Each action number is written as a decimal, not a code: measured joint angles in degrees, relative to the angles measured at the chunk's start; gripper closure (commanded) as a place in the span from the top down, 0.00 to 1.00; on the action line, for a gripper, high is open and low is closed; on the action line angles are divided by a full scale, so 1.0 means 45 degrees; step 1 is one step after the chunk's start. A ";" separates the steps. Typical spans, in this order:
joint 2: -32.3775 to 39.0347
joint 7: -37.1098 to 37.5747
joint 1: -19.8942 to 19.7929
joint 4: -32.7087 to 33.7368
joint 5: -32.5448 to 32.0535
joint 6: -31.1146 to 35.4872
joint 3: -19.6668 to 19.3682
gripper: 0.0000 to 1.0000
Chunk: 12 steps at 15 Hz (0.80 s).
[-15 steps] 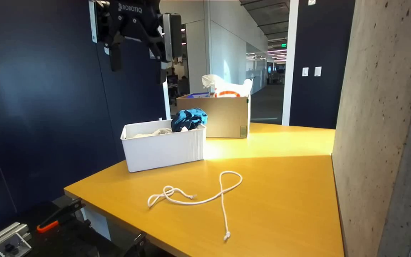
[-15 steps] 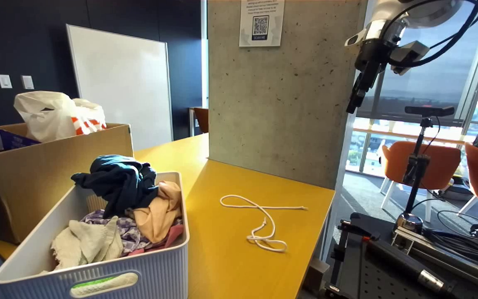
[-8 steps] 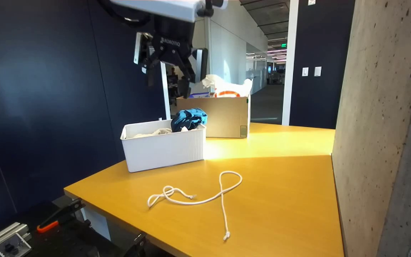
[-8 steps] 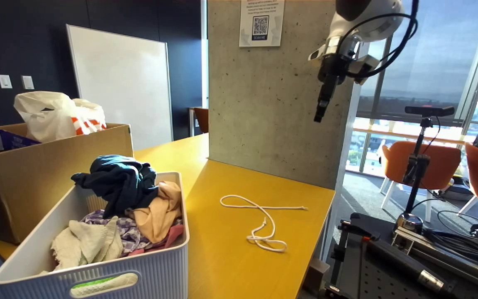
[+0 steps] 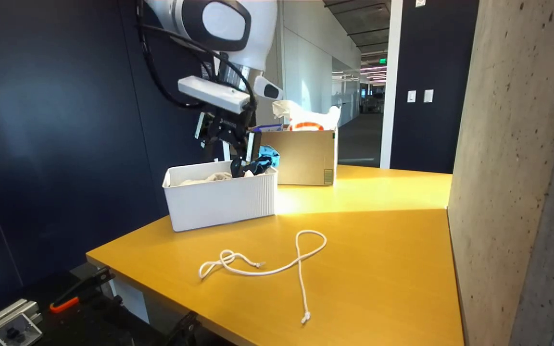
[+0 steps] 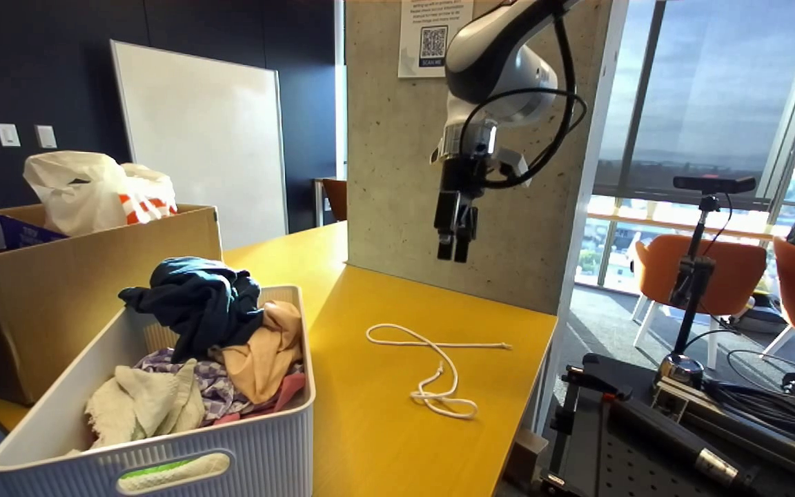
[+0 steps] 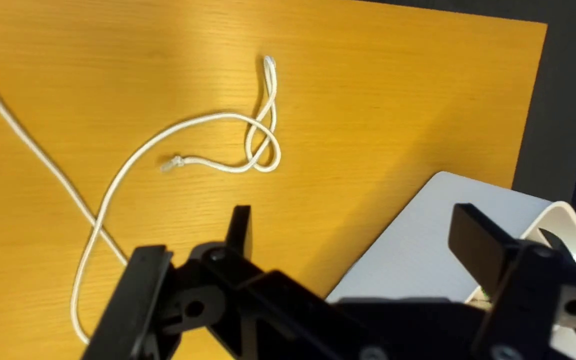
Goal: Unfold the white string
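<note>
The white string (image 5: 258,274) lies loose on the yellow table, with a wide loop at one end and a small tangle of crossing curves at the other. It shows in both exterior views (image 6: 454,376) and in the wrist view (image 7: 158,137). My gripper (image 5: 222,161) (image 6: 453,252) hangs high above the table, fingers pointing down, apart from the string. In the wrist view the fingers (image 7: 353,215) are wide apart with nothing between them. Part of the string's wide loop is hidden behind the left finger there.
A white bin (image 5: 221,206) of cloths stands beside the string; its wall shows below the right finger in the wrist view (image 7: 398,250). A cardboard box (image 5: 301,158) with bags stands behind it. A concrete pillar (image 6: 459,172) borders the table. A clamp (image 5: 185,327) sits at the table edge.
My gripper has come down towards the table and swung round; it has moved left and down in an exterior view. The string and bin have not moved.
</note>
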 measured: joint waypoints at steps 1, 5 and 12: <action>0.0240 0.0704 -0.0063 -0.0058 -0.0003 0.0223 0.0251 1.00; 0.0718 0.2866 -0.0319 -0.0693 -0.0073 0.0686 0.0779 1.00; 0.1956 0.4106 -0.0458 -0.0205 -0.0452 0.0322 0.1180 1.00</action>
